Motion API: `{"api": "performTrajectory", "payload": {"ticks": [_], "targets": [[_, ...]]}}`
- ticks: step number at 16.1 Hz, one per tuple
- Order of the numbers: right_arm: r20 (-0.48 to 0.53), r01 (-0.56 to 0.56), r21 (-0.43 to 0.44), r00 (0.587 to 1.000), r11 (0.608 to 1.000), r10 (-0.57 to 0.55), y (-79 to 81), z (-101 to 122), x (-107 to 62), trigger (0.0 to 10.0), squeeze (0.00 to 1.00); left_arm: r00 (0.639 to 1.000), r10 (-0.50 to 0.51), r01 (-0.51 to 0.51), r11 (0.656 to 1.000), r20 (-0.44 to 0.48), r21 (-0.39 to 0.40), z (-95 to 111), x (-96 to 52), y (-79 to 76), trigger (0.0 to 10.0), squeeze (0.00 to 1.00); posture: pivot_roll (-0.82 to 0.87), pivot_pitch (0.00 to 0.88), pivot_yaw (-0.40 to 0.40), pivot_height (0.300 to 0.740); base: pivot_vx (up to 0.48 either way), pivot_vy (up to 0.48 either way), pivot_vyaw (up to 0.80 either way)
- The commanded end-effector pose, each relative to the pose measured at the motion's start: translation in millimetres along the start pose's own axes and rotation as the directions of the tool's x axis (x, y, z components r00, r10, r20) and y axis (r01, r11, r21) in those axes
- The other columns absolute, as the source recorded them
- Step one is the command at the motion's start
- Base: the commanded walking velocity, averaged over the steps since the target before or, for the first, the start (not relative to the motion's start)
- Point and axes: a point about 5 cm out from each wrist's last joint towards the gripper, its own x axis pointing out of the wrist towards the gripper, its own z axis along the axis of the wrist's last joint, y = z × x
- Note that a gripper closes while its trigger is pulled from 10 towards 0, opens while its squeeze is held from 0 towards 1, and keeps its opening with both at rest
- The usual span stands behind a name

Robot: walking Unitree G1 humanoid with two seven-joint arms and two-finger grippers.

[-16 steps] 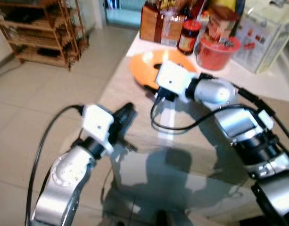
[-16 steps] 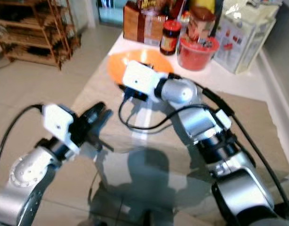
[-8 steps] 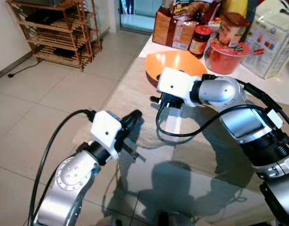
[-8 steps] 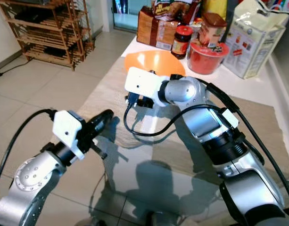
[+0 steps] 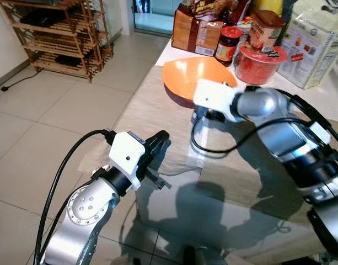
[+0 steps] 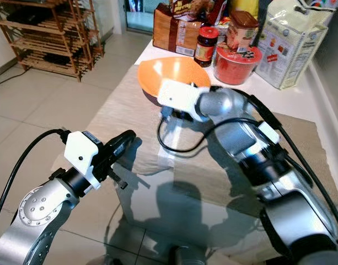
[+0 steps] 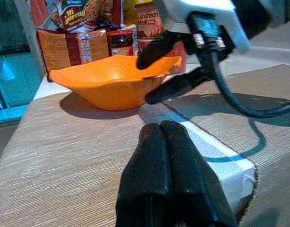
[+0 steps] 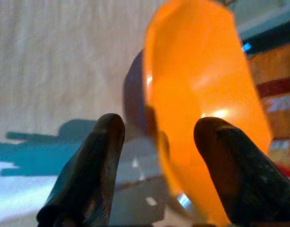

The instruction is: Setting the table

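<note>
**Four cameras, one orange bowl in common**

The two head views look down and forward from above the table point(image 5: 157, 105), set side by side, so they share nearly everything: both arms, the orange bowl point(image 5: 188, 80) and the groceries point(image 6: 235, 33) at the far end. The left wrist view sits low over the cloth, looking along the left gripper point(image 7: 171, 175) across to the bowl and the right gripper point(image 7: 171, 66). The right wrist view is pressed close against the bowl's rim.
</note>
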Motion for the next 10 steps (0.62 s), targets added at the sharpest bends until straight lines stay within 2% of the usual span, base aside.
{"api": "performTrajectory", "payload": {"ticks": [1,6,10], "targets": [[-0.004,0.007,-0.02,1.0,1.0,-0.007,-1.7,1.0,1.2,0.0,0.0,1.0,-0.008,0.008,1.0,0.005,0.007,3.6,-1.4,-3.1,10.0,0.0,-0.04,0.108,-0.024,0.74,0.0,0.0,0.0],[-0.013,-0.038,-0.044,0.999,0.998,0.037,7.0,-1.4,5.0,0.0,0.0,1.0,-0.012,0.012,1.0,0.0,0.003,4.4,-2.5,-5.5,10.0,0.0,-0.05,0.121,-0.021,0.74,0.0,0.0,0.0],[-0.01,-0.026,-0.041,1.0,0.999,0.026,6.9,-1.3,5.8,0.0,0.0,1.0,-0.013,0.013,1.0,-0.003,0.005,4.8,-2.6,-5.6,10.0,0.0,-0.04,0.124,-0.021,0.74,0.0,0.0,0.0]]}}
